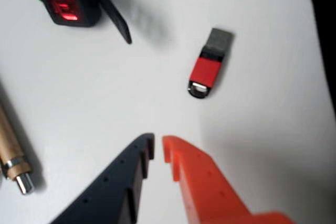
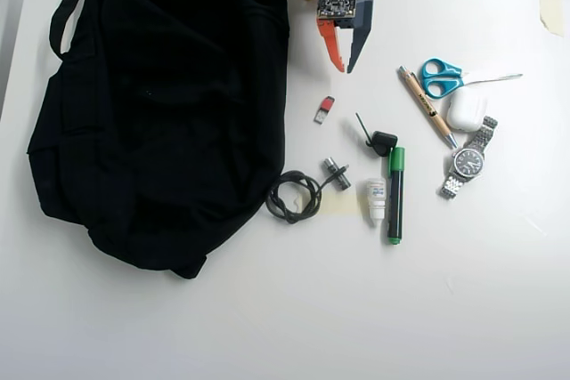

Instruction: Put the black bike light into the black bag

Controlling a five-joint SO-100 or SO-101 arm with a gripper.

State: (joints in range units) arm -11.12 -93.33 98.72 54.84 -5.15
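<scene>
Two fingers (image 1: 158, 148), nearly closed and empty, hover over the bench (image 2: 267, 309) short of the bike light (image 2: 383, 141), which lies beside a green marker (image 2: 395, 193), right of the bag (image 2: 160, 104).

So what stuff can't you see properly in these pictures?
- Black bag: overhead view shows only dark fabric, its opening can't be made out.
- Wooden pen: cut off by the wrist view's left edge.
- Black bike light: too small overhead to show its red face.
- Watch: dial too small to read.
</scene>
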